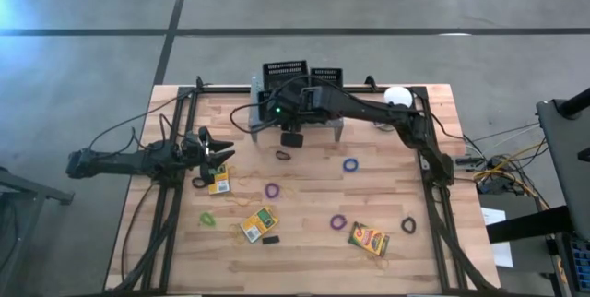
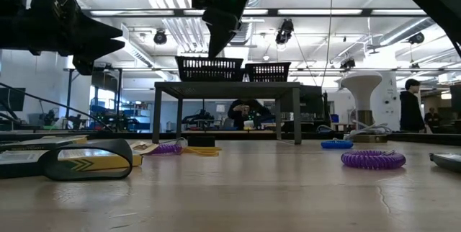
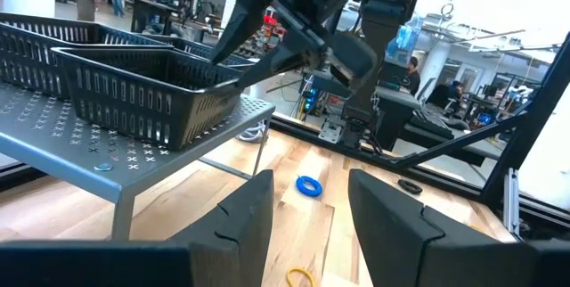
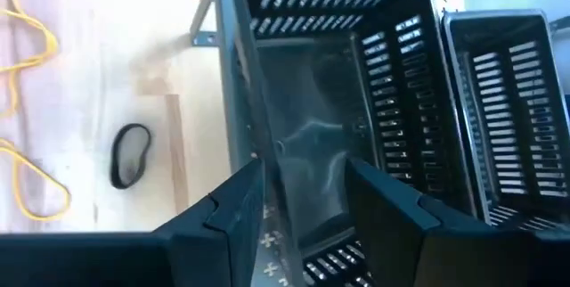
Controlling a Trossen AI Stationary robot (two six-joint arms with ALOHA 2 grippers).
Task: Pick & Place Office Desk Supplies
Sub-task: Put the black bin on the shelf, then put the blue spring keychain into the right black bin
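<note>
In the high view my left gripper [image 1: 218, 152] hovers open just beyond a yellow-orange crayon box [image 1: 218, 183], touching nothing. My right gripper [image 1: 279, 111] hangs open above the near wall of a black lattice basket [image 4: 356, 82] on the grey shelf; a second basket [image 4: 508, 109] stands beside it. Both baskets rest by their bottoms on the shelf top. Two more crayon boxes [image 1: 259, 224] [image 1: 369, 239] and a tiny black block [image 1: 270, 239] lie flat on the table. Rubber bands lie scattered: black [image 1: 283, 156], blue [image 1: 350, 164], purple [image 1: 273, 189], green [image 1: 208, 217].
The grey perforated shelf [image 1: 336, 129] stands on legs at the table's far middle. A white round object [image 1: 397, 97] sits by the far right corner. More bands lie toward the near right: purple [image 1: 338, 222] and black [image 1: 408, 225]. Black frame rails [image 1: 157, 205] run along the table's sides.
</note>
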